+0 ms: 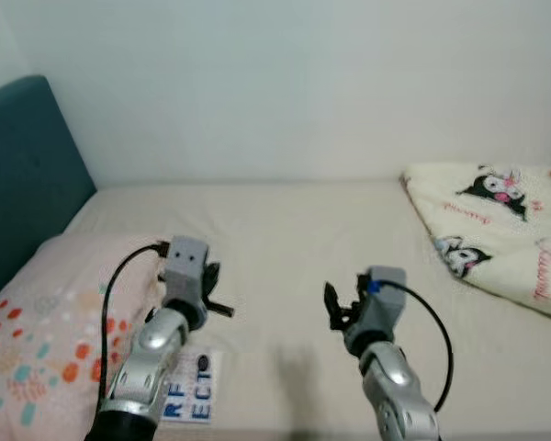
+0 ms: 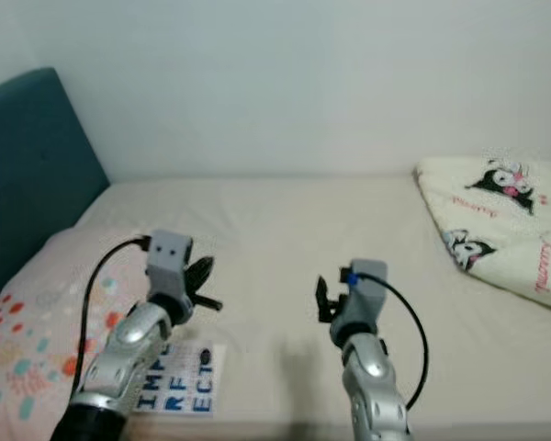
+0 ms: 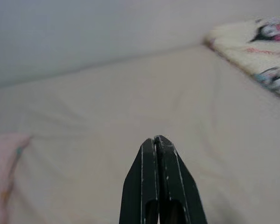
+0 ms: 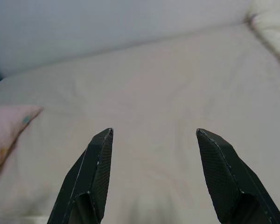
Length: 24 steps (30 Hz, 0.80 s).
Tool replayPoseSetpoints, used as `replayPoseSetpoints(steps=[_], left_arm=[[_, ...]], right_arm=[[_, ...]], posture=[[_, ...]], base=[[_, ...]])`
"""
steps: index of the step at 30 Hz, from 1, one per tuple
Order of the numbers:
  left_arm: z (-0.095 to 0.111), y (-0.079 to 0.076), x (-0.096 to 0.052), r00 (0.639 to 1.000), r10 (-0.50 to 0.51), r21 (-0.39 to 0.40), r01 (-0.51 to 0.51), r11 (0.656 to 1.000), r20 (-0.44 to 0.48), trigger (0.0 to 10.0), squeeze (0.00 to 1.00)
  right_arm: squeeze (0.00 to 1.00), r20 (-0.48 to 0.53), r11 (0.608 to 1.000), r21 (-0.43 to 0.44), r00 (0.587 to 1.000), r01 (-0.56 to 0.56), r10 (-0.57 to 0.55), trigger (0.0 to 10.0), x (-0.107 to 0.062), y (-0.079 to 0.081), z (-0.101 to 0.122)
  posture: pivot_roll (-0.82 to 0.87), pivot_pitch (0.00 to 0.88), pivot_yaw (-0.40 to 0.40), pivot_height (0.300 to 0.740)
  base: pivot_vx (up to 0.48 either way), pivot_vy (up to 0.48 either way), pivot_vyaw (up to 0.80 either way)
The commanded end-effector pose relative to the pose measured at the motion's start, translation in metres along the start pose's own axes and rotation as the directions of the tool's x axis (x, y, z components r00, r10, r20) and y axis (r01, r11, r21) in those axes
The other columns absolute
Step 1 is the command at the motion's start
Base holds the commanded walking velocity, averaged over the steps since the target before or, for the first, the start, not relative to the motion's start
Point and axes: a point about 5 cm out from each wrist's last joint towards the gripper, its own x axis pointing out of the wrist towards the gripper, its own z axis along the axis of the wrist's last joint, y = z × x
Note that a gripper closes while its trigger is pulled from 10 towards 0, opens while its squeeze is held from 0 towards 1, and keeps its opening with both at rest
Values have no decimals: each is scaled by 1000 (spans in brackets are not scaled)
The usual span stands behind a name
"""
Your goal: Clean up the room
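Both arms are raised over the bed (image 1: 294, 239), neither carrying anything — a posture that reads as readiness to reach rather than the middle of a carry. The left gripper (image 3: 157, 145) has its two black fingers pressed together on nothing, held above the near left of the mattress beside the pillow (image 1: 46, 322). The right gripper (image 4: 154, 133) has its fingers spread wide apart over bare sheet near the middle of the bed, which suggests it is the one being readied for a grasp.

What most plainly needs tidying is the blanket (image 1: 496, 230), cream with cartoon characters, lying folded flat at the far right of the bed, well apart from both grippers. It looks soft and floppy, so a pinch at one edge would probably drag the rest along. The pink pillow with orange and teal spots sits at the left against the headboard (image 1: 18, 175), where a pillow belongs. Just beside it at the near edge, partly under the left arm, lies a white sheet with blue letters (image 2: 179, 386) — whether paper or cloth cannot be told.

The bed wears a plain beige sheet, smooth with slight creases. A teal padded headboard rises at the left, and a bare pale wall (image 1: 303, 83) runs along the far side.
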Motion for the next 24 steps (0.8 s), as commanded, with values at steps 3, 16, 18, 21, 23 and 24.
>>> replayPoseSetpoints(steps=[3,16,18,21,23,24], left_arm=[[-5,5,-3,999,15,-2,-15,1000,-30,10000,0],[-5,5,-3,999,8,3,-8,1000,-33,10000,0],[-4,5,-2,999,6,4,-6,1000,-32,10000,0],[-4,5,-2,999,4,6,-4,1000,-31,10000,0],[-4,5,-2,999,4,7,-3,1000,-33,10000,0],[-4,5,-2,999,3,7,-3,1000,-34,10000,0]], right_arm=[[0,-10,1000,20,1000,-14,14,10000,0,7,-1],[0,-11,999,33,1000,-4,4,10000,-1,5,-1],[0,-10,999,35,1000,-2,2,10000,-1,5,-1],[0,-10,999,33,1000,-4,4,10000,-1,6,-1],[0,-12,1000,31,1000,-5,6,10000,-1,6,-1],[0,-12,1000,30,1000,-6,6,10000,-1,6,-1]], posture=[[-65,25,3,740],[-65,25,11,740],[-65,25,12,740],[-63,26,15,740],[-62,27,15,740],[-62,27,15,740]], base=[[0,-414,0],[0,-414,0],[0,-416,0],[0,-416,0],[0,-412,0],[0,-416,0]])
